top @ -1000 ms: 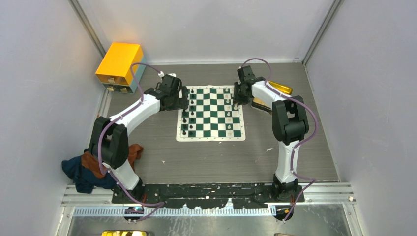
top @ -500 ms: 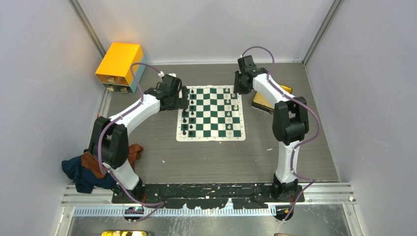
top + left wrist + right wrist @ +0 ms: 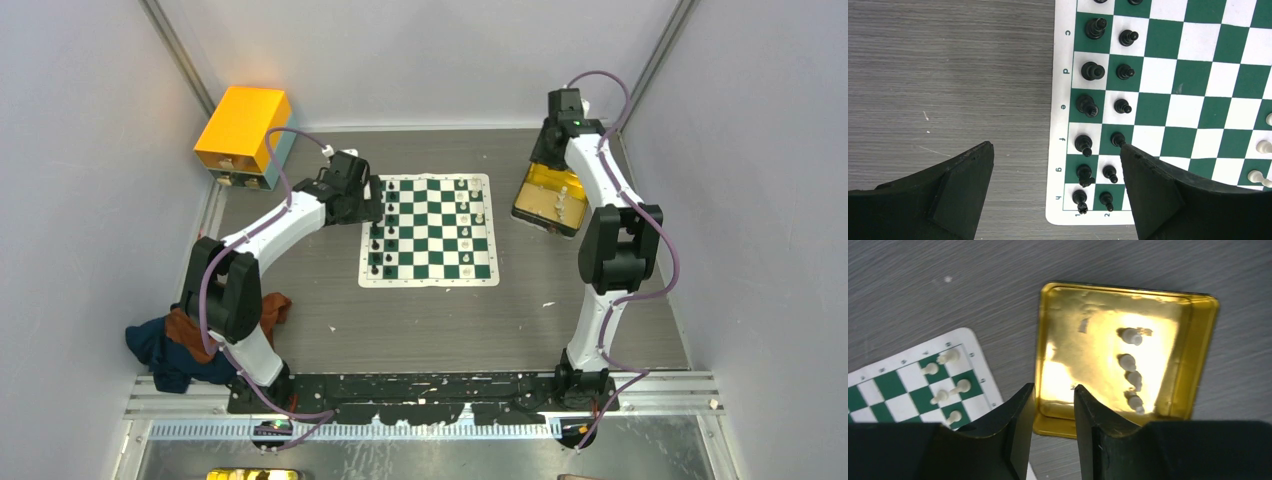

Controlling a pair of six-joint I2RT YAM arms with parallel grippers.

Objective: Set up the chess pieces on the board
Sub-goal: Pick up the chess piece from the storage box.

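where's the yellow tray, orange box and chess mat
translucent yellow rectangular tray (image 3: 1073, 307), right wrist view, bare floor
orange-yellow box (image 3: 245, 120), top view, top face
green and white checked chess mat (image 3: 430, 228), top view, centre squares

From high above and behind, the top external camera looks steeply down over the arms' bases at the whole table, with the board and yellow tray small at centre. The left wrist camera hangs close over the board's left edge, facing straight down between its own fingers onto the black chess pieces. The right wrist camera looks down, close, on the tray and one board corner. All three views share the board.
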